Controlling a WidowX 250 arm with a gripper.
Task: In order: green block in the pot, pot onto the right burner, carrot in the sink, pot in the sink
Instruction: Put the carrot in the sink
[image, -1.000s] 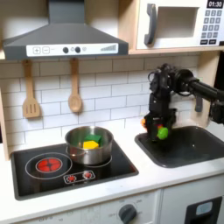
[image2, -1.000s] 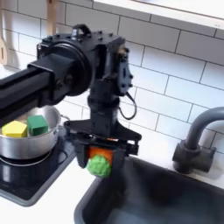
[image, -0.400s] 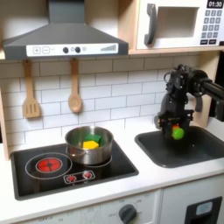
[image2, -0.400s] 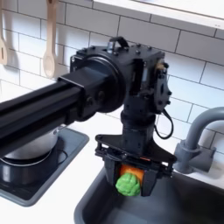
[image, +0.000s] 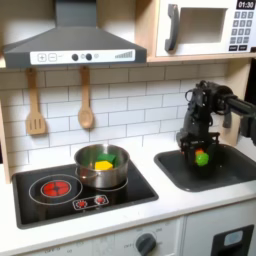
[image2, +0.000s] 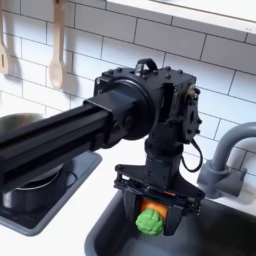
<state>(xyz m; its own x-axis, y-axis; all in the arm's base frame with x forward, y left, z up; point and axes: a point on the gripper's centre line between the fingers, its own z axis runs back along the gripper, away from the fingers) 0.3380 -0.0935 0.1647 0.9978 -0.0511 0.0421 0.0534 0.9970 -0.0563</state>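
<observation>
gripper (image2: 152, 217): pointed down over the sink (image: 222, 172), fingers closed on the carrot (image2: 150, 219); in the first exterior view it (image: 198, 154) hung above the basin's half nearer the stove.
carrot: held upright-ish between the fingers, green end down, orange part up in the jaws; clear of the sink floor in both exterior views (image: 200, 157).
sink: dark grey basin at the first exterior view's right; in the second exterior view its rim (image2: 105, 228) sat just below the gripper, faucet (image2: 226, 165) at the second exterior view's right.
arm: black, came in from the first exterior view's right (image: 232, 106); in the second exterior view it (image2: 70, 125) crossed most of the picture from the left.
pot (image: 103, 167): on the cooktop (image: 140, 187), over the burner nearer the sink, well apart from the gripper; the second exterior view caught its edge (image2: 20, 130) at the left.
green block (image: 112, 160): inside the pot, beside a yellow piece (image: 101, 165); looked to be touching it, too small to be sure.
other burner (image: 54, 187): red rings, bare, at the first exterior view's left of the pot.
wall: white tile, wooden spatula (image: 35, 107) and spoon (image: 86, 101) hanging above the stove.
</observation>
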